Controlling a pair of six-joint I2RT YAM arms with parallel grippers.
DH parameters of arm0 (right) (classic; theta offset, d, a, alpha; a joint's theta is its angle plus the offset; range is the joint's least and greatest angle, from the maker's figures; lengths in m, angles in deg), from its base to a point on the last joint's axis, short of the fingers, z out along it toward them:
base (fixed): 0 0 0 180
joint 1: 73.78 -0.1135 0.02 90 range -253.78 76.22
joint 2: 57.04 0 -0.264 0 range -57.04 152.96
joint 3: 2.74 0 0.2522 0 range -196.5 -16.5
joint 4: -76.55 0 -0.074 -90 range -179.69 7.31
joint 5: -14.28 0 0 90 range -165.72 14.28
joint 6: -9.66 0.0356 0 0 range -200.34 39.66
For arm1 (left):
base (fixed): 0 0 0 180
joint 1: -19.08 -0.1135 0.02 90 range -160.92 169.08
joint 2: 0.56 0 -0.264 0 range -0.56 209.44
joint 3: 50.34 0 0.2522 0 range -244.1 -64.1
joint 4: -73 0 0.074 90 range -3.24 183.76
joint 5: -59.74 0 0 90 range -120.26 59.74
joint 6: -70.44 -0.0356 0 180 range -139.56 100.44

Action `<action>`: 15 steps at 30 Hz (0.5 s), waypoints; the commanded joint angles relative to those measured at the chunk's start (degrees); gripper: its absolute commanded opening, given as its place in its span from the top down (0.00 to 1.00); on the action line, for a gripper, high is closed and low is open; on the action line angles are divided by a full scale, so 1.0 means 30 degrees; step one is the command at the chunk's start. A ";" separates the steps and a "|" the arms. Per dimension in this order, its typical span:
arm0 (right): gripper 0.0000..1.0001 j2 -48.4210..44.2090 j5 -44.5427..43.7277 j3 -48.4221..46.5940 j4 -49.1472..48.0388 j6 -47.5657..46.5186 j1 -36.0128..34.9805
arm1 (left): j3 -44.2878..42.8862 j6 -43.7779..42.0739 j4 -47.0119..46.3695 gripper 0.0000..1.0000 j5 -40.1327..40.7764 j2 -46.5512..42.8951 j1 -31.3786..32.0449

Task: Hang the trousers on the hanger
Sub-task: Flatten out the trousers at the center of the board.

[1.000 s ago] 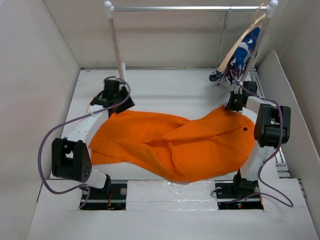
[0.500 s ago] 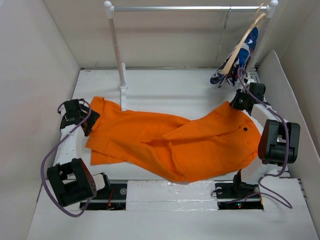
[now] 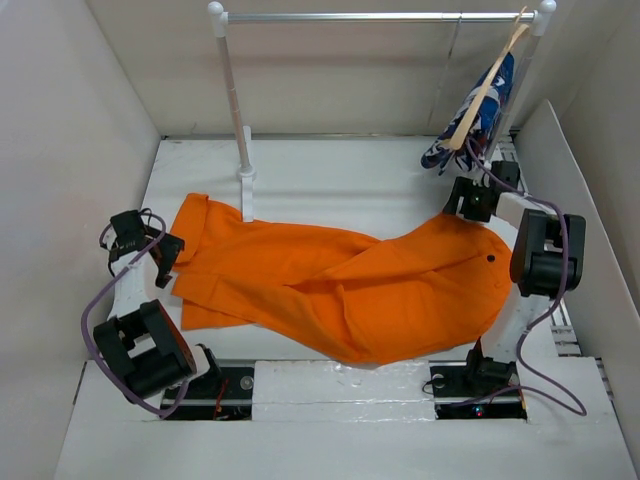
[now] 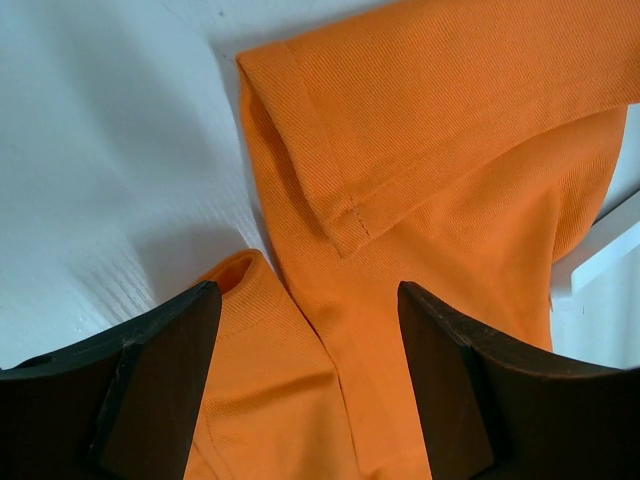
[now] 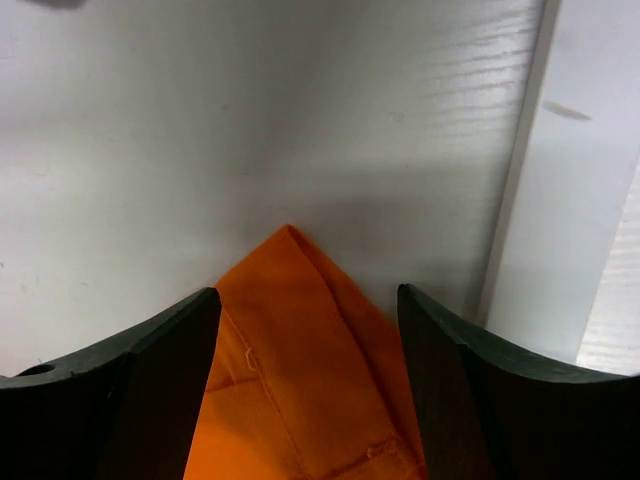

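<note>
Bright orange fabric trousers [image 3: 340, 285] lie flat on white table [image 3: 330, 165]; left gripper [image 4: 308, 297] and right gripper [image 5: 308, 297] gape at opposite ends, clasping nothing

Large fabric trousers [image 3: 340, 285]: plain bright orange, one small dark button [image 3: 491, 259]. Patterned cloth garment [image 3: 478, 118] beyond the right gripper [image 5: 308, 295]: blue, white, red.

My left gripper [image 4: 308, 292] hangs low at the far left, its wrist turned inward and its jaws spread wide. My right gripper [image 5: 308, 292] points forward on the right, elbow folded high, jaws wide apart, clamping nothing.
</note>
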 commanded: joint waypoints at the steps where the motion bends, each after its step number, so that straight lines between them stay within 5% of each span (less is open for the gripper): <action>1: 0.23 0.0583 0.0057 -0.1194 0.1778 -0.0180 -0.0436 | -0.0134 -0.0306 -0.0206 0.32 0.0049 -0.0198 -0.0080; 4: 0.29 0.1287 -0.0469 -0.1635 0.2718 -0.0151 -0.0702 | -0.0544 -0.0452 0.0145 0.32 0.0139 0.0475 -0.0343; 6: 0.79 0.1349 -0.0381 -0.0908 0.2693 0.0052 -0.0907 | -0.0634 -0.0570 -0.0057 0.32 -0.0124 0.0770 -0.1191; 7: 0.79 0.1173 -0.0382 -0.0903 0.2689 0.0054 -0.0907 | -0.0634 -0.0570 -0.0059 0.32 -0.0126 0.0770 -0.1193; 9: 0.96 0.0821 -0.0557 -0.0640 0.2543 0.0199 -0.0907 | -0.0604 -0.0599 -0.0147 0.32 -0.0068 0.0886 -0.1369; 15: 1.00 -0.3130 0.0815 0.1615 -0.0588 0.1399 0.0409 | -0.0077 -0.0775 -0.0352 0.32 0.0049 0.0946 -0.1369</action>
